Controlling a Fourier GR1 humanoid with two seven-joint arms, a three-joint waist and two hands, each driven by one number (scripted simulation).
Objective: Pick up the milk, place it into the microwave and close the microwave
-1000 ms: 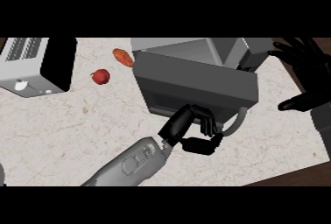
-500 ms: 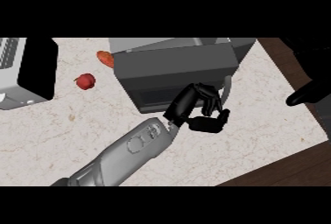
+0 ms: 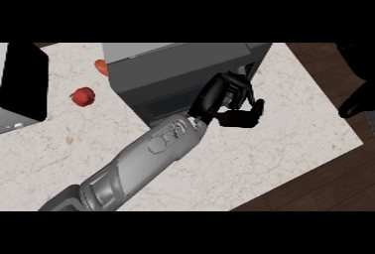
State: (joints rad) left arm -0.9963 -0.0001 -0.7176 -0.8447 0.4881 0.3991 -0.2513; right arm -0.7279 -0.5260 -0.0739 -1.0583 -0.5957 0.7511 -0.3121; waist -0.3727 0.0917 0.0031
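The grey microwave (image 3: 176, 74) stands at the back middle of the pale counter (image 3: 293, 144), seen from above. My left hand (image 3: 223, 99) reaches in from the lower left and sits at the microwave's front right corner. Its fingers and thumb are curled at the microwave door's handle, which is mostly hidden by the hand. I cannot tell from here how the microwave's door stands. My right hand (image 3: 357, 99) shows dark at the right edge, off the counter, fingers up and at rest.
Two small red fruits lie left of the microwave, one (image 3: 83, 95) nearer and one (image 3: 100, 66) against its side. A black and white appliance (image 3: 22, 94) fills the left edge. The counter ends at the right and lower right, with dark wood floor (image 3: 322, 188) beyond.
My left hand has moved up and right along the microwave's front while staying curled. The microwave, fruits and appliance sit further left in the view. Less of the right hand shows.
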